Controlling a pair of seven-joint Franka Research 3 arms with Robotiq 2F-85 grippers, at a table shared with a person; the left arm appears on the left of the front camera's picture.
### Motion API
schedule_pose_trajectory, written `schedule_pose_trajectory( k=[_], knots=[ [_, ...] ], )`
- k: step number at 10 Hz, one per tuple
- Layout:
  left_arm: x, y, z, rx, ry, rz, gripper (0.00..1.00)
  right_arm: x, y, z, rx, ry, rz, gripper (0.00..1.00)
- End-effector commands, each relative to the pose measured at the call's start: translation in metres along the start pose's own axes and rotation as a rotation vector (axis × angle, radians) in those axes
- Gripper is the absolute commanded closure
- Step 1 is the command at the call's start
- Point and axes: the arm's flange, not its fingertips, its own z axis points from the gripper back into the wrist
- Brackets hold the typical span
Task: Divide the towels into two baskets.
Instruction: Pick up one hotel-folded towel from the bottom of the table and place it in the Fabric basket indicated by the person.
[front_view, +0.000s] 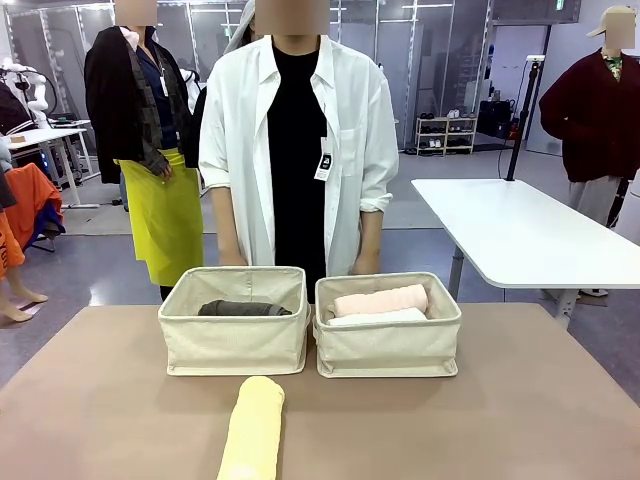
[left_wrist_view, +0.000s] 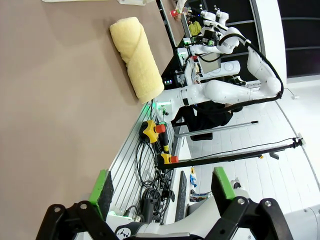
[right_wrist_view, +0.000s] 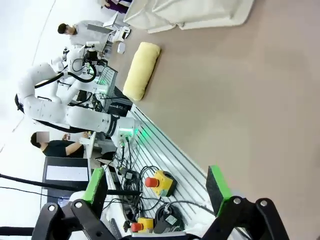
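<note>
Both my claws, left claw (left_wrist_view: 162, 187) and right claw (right_wrist_view: 157, 182), hang open and empty. The yellow towel (front_view: 253, 428) lies on the surface (front_view: 520, 400), near the left basket (front_view: 235, 340), which holds one; I should grasp it mid-roll.

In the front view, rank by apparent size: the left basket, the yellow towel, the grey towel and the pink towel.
1. Left basket.
2. Yellow towel, though it lies nearest the camera and is cut off by the frame.
3. Grey towel and pink towel: both partly hidden, too alike to rank.
</note>
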Motion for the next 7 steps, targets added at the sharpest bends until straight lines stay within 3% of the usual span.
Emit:
schedule_pose_trajectory(
  k=[1, 7],
  knots=[
    [-0.0017, -0.0056, 0.0025, 0.010, 0.004, 0.010, 0.00, 0.0064, 0.0067, -0.0044, 0.003, -0.006, 0.040, 0.00],
    [-0.0017, -0.0056, 0.0025, 0.010, 0.004, 0.010, 0.00, 0.0064, 0.0067, -0.0044, 0.003, -0.006, 0.040, 0.00]
  ],
)
